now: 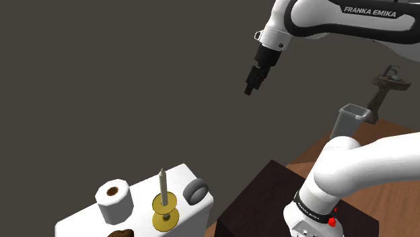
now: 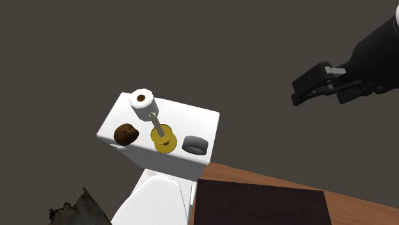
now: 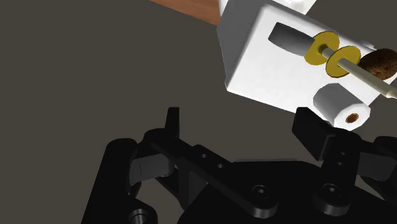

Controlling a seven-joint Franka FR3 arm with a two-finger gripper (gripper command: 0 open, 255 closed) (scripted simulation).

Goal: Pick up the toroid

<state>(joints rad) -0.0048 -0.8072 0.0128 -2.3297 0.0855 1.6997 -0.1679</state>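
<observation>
The fingers (image 1: 251,87) stood apart, released and holding nothing, hanging in the air well above and well clear of everything on the white tank (image 2: 185,115). The toroid (image 1: 196,191), which I took to be the grey ring, stood on edge at the tank's rim, far below the fingertips and off to one side of them rather than between them. In the wrist view it lay beyond the tips, nearer one finger's line than the other's.

The step in hand looked like the approach, with the whole reach left to make. To do it well, the fingers probably needed to travel across until the ring sat centred under the gap, and turn so that the two pads would face its flat sides, not its rounded tread. Only then should they come down, kept wide.

A peg with gold discs (image 1: 163,202) stood just beside the ring, so the finger on that side had little room. A straight, slow descent seemed safer than a slanting one. Standing on edge so close to the rim, the ring might roll or tip off at a nudge, so closing should wait until both pads were level with its middle.
</observation>
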